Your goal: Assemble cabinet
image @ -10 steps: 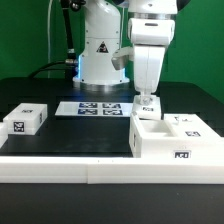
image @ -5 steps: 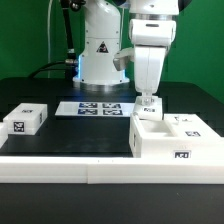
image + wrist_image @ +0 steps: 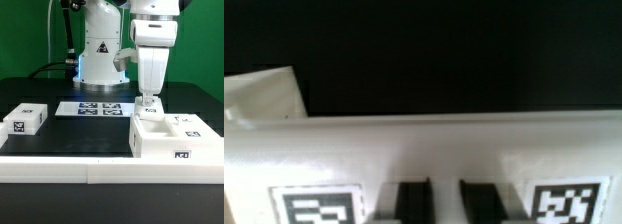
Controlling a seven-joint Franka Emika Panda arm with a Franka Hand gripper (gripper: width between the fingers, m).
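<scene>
The gripper [image 3: 148, 99] hung at the twelve o'clock edge of the cabinet box [image 3: 160, 143]
It was pinching; a tagged slab [image 3: 25, 120] lay at the box's nine o'clock

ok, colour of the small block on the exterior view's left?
White small block, with black-and-white square tags; exterior view shows it best.

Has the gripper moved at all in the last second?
No. Against the fixed marker board, the gripper has stayed in place, above the cabinet.

cabinet [image 3: 160, 148]: smooth white plastic, faint sheen | table [image 3: 90, 135]: matt black
</scene>
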